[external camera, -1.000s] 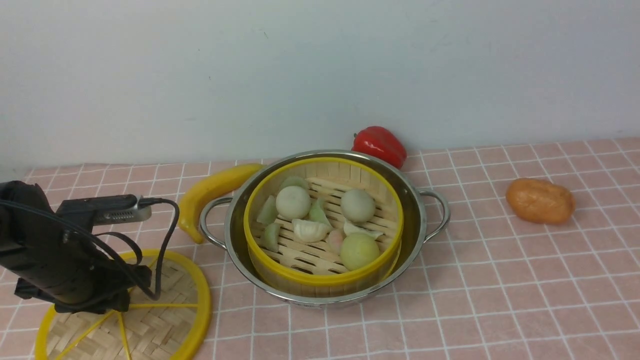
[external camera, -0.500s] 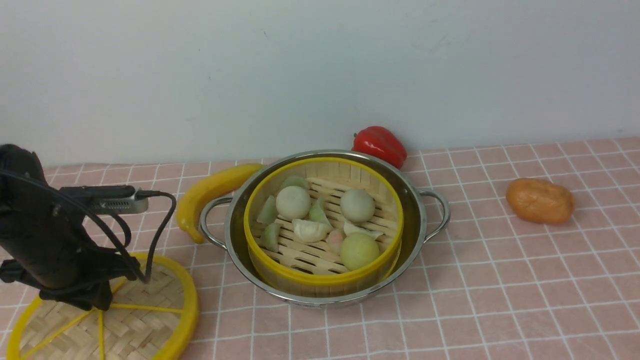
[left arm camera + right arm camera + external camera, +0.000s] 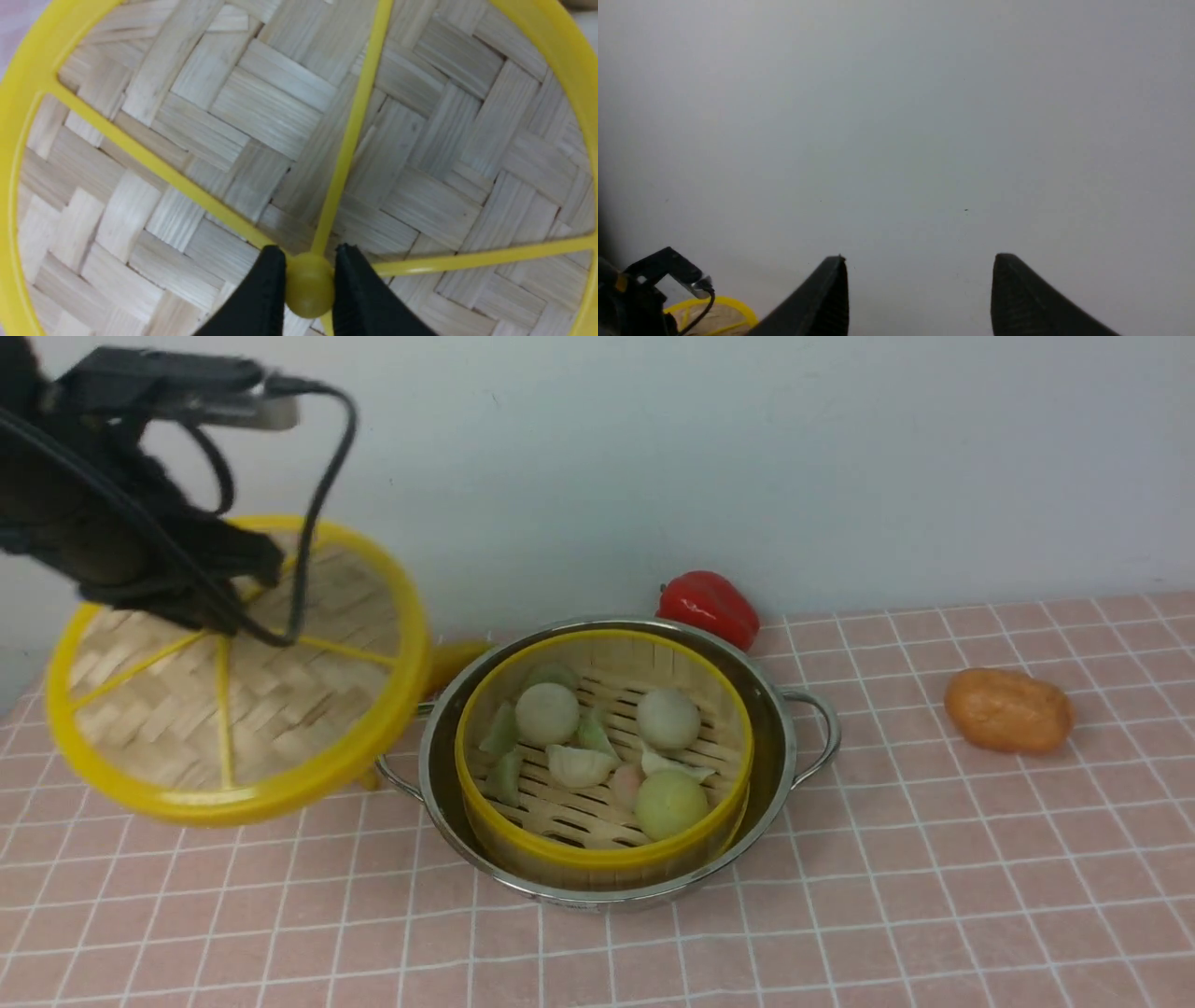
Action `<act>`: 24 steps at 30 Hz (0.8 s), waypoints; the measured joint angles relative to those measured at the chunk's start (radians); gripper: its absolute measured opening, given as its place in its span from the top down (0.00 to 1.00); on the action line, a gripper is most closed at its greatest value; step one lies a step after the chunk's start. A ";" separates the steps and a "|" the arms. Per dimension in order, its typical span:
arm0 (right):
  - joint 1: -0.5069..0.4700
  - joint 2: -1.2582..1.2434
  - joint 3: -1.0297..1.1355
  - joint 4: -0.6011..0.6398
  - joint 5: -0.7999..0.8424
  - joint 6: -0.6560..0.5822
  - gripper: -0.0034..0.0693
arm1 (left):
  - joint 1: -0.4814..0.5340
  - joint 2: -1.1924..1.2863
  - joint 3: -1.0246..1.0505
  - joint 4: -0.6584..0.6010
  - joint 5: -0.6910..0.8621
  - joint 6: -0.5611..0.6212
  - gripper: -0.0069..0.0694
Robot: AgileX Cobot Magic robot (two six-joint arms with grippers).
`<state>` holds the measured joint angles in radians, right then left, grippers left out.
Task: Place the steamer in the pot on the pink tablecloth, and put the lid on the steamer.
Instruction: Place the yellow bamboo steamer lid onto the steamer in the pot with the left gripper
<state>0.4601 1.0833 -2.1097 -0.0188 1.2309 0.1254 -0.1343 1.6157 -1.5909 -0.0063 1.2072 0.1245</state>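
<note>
The steamer (image 3: 602, 859), a bamboo basket with yellow rims holding white buns and green dumplings, sits inside the steel pot (image 3: 782, 747) on the pink tablecloth (image 3: 934, 877). The lid (image 3: 280, 709), a woven disc with yellow rim and spokes, hangs tilted in the air left of the pot. My left gripper (image 3: 308, 254) is shut on the lid's centre knob (image 3: 309, 289); in the front view the arm hides the knob. My right gripper (image 3: 920, 259) is open, facing the bare wall, with nothing between its fingers. It is outside the front view.
A yellow banana (image 3: 457, 661) lies behind the lifted lid, left of the pot. A red pepper (image 3: 708, 605) sits behind the pot near the wall. An orange bread roll (image 3: 1008, 711) lies on the cloth at the right.
My left gripper has lifted the lid off the tablecloth, up and a little right, toward the pot. The steamer and pot have not moved.
</note>
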 joint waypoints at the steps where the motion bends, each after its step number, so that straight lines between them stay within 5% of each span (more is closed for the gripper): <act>1: 0.000 0.000 0.003 -0.001 0.000 0.000 0.38 | -0.081 0.019 -0.022 -0.003 -0.008 0.001 0.75; 12: 0.000 0.000 0.120 0.013 0.001 0.000 0.38 | -0.433 0.291 -0.192 0.120 -0.078 -0.016 0.75; 24: 0.000 0.000 0.142 0.019 0.004 0.000 0.38 | -0.465 0.452 -0.353 0.219 0.006 -0.062 0.75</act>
<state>0.4601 1.0832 -1.9676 0.0000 1.2352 0.1254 -0.5993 2.0675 -1.9439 0.2131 1.2130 0.0628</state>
